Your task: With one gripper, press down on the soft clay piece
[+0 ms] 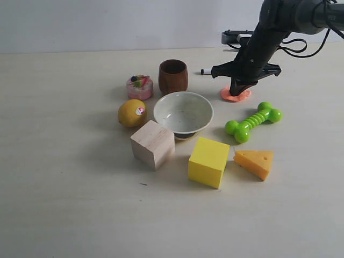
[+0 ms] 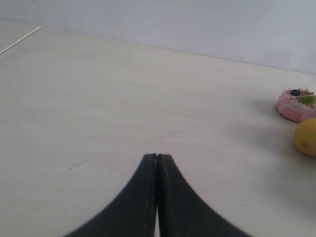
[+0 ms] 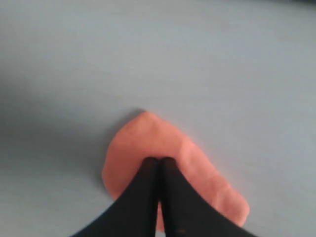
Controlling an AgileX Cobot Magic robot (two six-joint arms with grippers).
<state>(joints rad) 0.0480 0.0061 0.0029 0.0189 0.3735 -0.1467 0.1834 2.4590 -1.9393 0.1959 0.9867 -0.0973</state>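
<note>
Clay [image 1: 236, 98] spot check, where's it at? Easy to pick out among all the toys.

re: back right of the table [image 1: 64, 204], flat salmon blob. It's off to the right of the brown cup [image 1: 173, 76] and just behind the green bone [image 1: 252, 122], apart from both. Right pincer [image 1: 237, 90] is planted on it, so from the outside cam you only see the clay's edge poking out around the tips.

Pincer wide or narrow? And the other one?

re: right one is squeezed fully together, fingers [image 3: 143, 187] side by side with nothing gripped, tips down on top of the clay. The wrist cam shows it nicely, with clay spreading out on both sides of the tips. Left pincer [image 2: 157, 157] is pinched tight too, holding nothing, over bare table. The pink cake [image 2: 295, 104] and lemon [image 2: 307, 136] sit well apart from it, right at the edge of its cam.
</note>
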